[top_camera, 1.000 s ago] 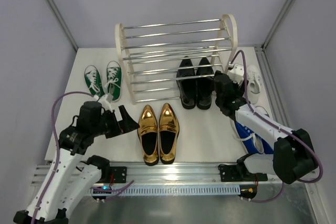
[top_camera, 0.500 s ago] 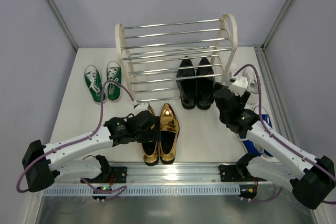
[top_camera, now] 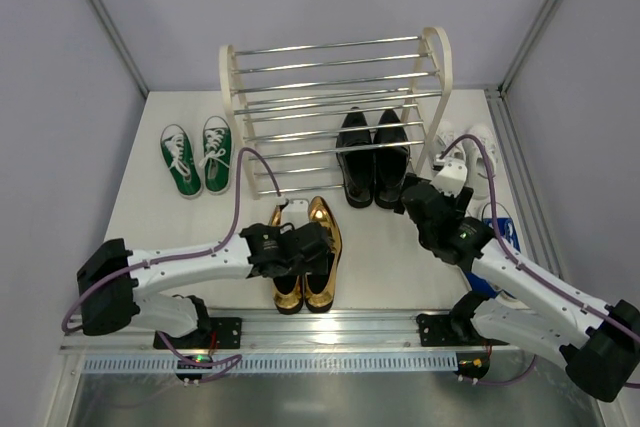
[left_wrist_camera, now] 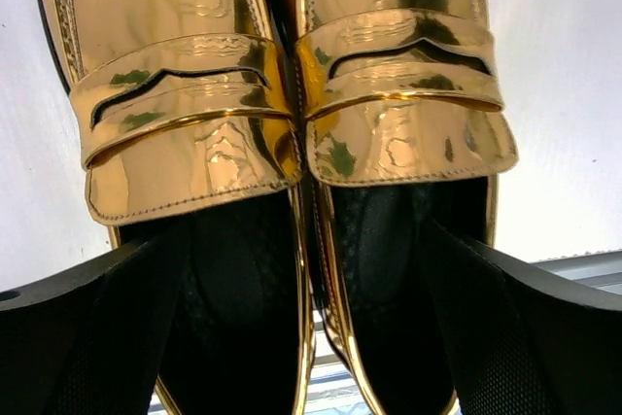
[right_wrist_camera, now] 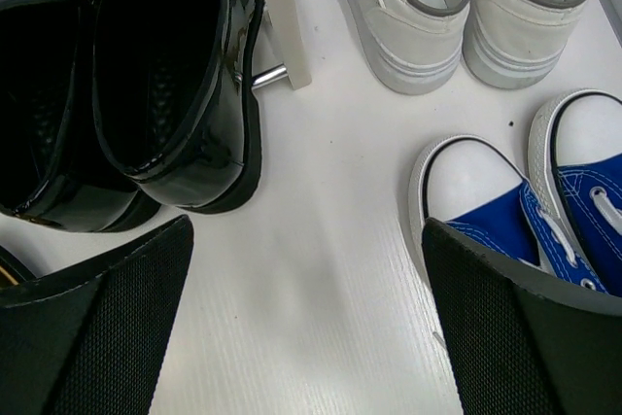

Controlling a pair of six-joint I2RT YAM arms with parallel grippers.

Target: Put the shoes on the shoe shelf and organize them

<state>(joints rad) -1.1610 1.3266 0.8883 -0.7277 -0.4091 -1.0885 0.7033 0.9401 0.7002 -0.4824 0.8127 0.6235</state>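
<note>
The gold loafers (top_camera: 305,252) stand side by side at the table's front, toes toward the shoe shelf (top_camera: 335,97). My left gripper (top_camera: 318,245) hovers open over their heel openings; in the left wrist view its fingers (left_wrist_camera: 78,337) stand over the left loafer (left_wrist_camera: 185,114) and right loafer (left_wrist_camera: 398,75), gripping neither. The black dress shoes (top_camera: 371,157) sit at the shelf's bottom tier. My right gripper (top_camera: 412,197) is open over bare table (right_wrist_camera: 321,240), between the black shoes (right_wrist_camera: 165,75) and the blue sneakers (right_wrist_camera: 554,211). White sneakers (right_wrist_camera: 457,7) lie beyond.
Green sneakers (top_camera: 197,157) stand left of the shelf. The white sneakers (top_camera: 470,152) and blue sneakers (top_camera: 497,237) crowd the right edge beside the shelf's cream side panel (right_wrist_camera: 282,17). Grey walls close in on both sides.
My left arm has swung right, from beside the loafers to directly over them. The right gripper has drawn back from the shelf's right panel toward the front.
</note>
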